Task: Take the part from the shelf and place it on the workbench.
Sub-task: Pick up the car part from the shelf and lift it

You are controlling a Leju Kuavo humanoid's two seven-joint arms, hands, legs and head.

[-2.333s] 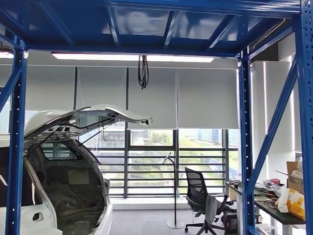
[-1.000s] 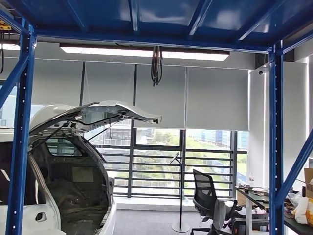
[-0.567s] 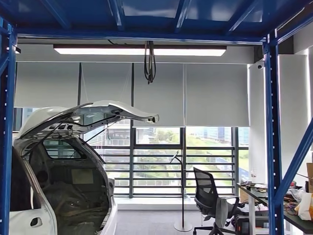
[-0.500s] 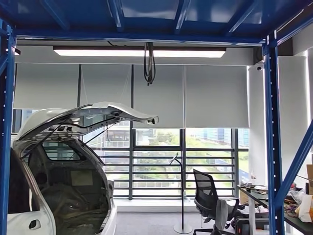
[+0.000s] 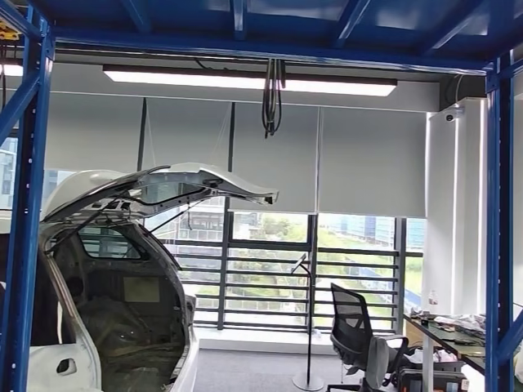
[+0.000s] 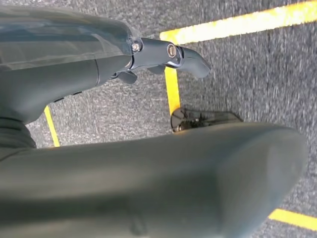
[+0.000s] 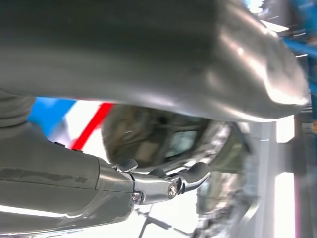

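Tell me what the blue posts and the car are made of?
The blue posts look like painted steel: rows of punched holes and a smooth glossy coat. The car looks like white-painted sheet metal, shiny outside, with bare dull panels inside the open boot; I can't be sure.

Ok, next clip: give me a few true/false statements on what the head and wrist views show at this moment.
1. The white car has its tailgate raised. True.
2. The office chair stands left of the car. False: it is to the right, near the cluttered desk.
3. The roller blinds cover the windows fully. False: the lower panes are bare.
4. The left hand hangs over carpet with yellow lines. True.
5. The right hand grips a part. False: nothing shows in it.
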